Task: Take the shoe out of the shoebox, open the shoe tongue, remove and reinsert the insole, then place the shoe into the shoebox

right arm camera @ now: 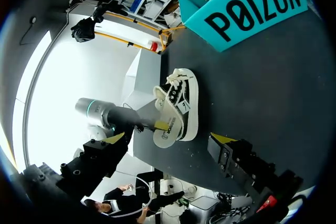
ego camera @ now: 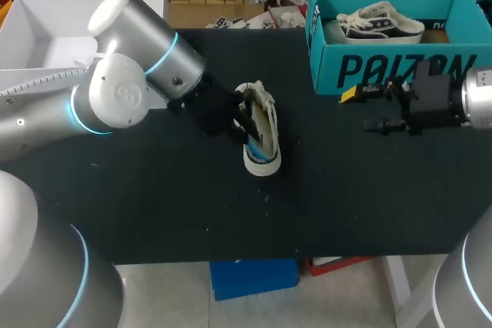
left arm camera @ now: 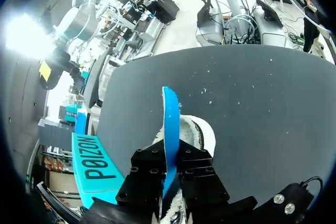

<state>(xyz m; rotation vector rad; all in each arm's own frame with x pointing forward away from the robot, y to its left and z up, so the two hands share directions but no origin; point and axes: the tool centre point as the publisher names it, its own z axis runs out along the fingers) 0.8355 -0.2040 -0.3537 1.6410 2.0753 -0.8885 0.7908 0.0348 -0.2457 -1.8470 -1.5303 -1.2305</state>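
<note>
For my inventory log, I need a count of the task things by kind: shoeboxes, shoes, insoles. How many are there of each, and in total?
Shoebox: 1
Shoes: 2, the loose shoe and the boxed shoe
Insole: 1
Total: 4

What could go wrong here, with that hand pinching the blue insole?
The left hand pinches the insole in a narrow grip, so it might slip or fold. The right hand hangs open by the shoebox, away from the shoe; with nothing steadying it, the shoe could tip or slide.
</note>
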